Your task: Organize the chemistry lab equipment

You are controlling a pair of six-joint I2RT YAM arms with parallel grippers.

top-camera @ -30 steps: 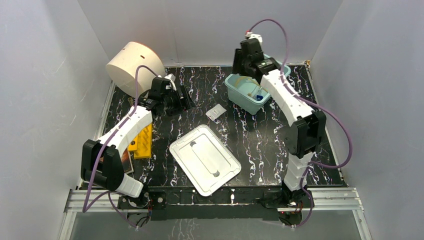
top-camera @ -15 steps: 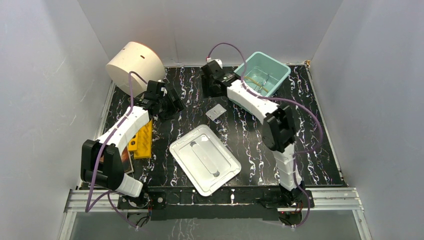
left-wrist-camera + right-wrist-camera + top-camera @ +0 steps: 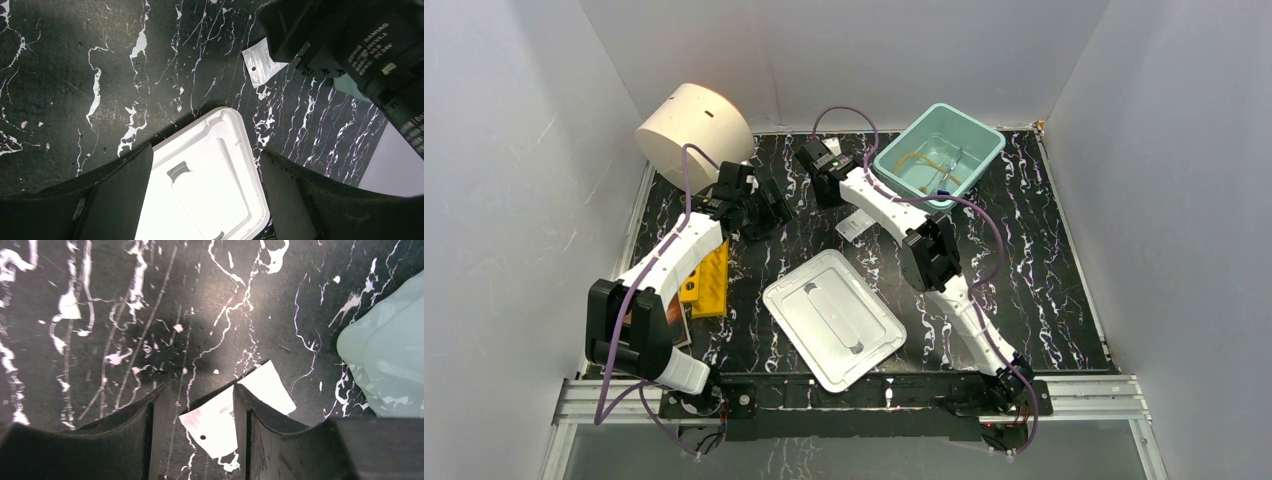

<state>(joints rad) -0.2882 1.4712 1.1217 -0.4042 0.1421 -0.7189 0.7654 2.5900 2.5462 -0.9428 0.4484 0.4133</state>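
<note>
The white packet lies flat on the black marbled table, between the teal bin and the white lid. In the right wrist view the packet shows between my fingers, partly behind the right finger. My right gripper is open and empty above it. Tan rubber tubing and small glass and metal pieces lie in the teal bin. My left gripper is open and empty, left of the packet.
The white lid lies flat at centre front. A cream cylinder stands at back left. A yellow block and a dark book lie by the left arm. The bin's corner is right of my right gripper.
My right arm has swung left from over the teal bin to above the packet. The bin still stands at back right. My left gripper drew back slightly.
</note>
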